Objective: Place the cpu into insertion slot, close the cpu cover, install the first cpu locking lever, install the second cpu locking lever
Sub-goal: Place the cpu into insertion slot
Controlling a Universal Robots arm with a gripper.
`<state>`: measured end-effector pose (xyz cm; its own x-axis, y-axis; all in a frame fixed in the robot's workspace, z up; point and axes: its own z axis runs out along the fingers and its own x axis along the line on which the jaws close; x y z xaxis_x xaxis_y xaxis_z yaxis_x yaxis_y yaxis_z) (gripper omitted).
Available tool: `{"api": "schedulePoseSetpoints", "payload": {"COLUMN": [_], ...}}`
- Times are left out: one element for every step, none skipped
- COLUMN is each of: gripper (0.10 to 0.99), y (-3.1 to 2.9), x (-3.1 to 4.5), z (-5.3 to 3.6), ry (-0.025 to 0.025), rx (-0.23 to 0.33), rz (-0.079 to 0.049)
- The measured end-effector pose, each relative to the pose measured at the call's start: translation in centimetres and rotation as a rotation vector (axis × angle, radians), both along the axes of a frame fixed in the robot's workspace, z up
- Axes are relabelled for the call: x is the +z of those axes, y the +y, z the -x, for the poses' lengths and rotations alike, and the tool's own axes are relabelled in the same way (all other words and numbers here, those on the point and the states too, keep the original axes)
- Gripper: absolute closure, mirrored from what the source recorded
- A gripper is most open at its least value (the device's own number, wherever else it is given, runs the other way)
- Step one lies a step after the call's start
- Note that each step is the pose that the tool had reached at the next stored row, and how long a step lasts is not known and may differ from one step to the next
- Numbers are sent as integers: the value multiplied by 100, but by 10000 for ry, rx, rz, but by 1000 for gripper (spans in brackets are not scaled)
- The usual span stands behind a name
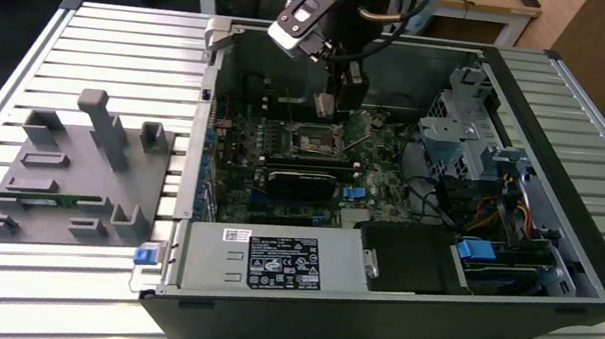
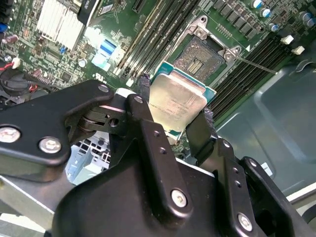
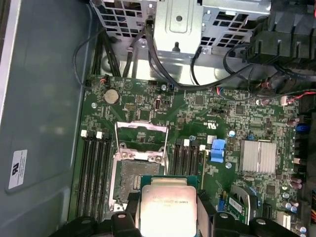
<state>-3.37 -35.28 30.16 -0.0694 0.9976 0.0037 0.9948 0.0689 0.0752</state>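
Note:
My gripper (image 2: 175, 98) is shut on the cpu (image 2: 173, 102), a flat square chip with a dull silver top, pinched on two opposite edges by the black fingers (image 2: 143, 88). The chip hangs tilted just beside and above the insertion slot (image 2: 200, 55), a dark square socket with a silvery rim. In the first wrist view the cpu (image 3: 168, 203) overlaps the near corner of the slot (image 3: 133, 177), and the cpu cover (image 3: 141, 125) stands flipped open on the slot's far side. A thin locking lever (image 2: 254, 64) sticks out from the socket. In the exterior view the gripper (image 1: 330, 111) hovers over the slot (image 1: 315, 139).
The open black computer case (image 1: 567, 251) lies on a slatted metal table. Memory slots (image 3: 94, 168) flank the socket. A labelled power-supply box (image 1: 269, 261), a drive cage (image 1: 461, 128) and cables (image 3: 148, 64) crowd the case. A grey fixture block (image 1: 73, 178) sits at the exterior view's left.

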Motion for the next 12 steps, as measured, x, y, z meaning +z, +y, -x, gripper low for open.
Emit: {"api": "schedulePoseSetpoints", "payload": {"gripper": [545,545,545,545,545,545,545,545,545,545,545,545], "y": [0,1,1,0,0,0,0,1,1,1,1,1], "x": [-4,-7,-10,-12,-13,-14,-17,-20,-23,-24,-25,-27], "z": [4,7,10,12,12,16,21,26,28,28,28,28], "ry": [0,0,0,1,1,0,-1,-2,-1,0,1,0], "rx": [-72,-126,-160,-175,-181,-183,-184,-184,-183,-182,-182,-182], "rz": [0,0,1,3,3,4,2,0,1,3,4,3]}}
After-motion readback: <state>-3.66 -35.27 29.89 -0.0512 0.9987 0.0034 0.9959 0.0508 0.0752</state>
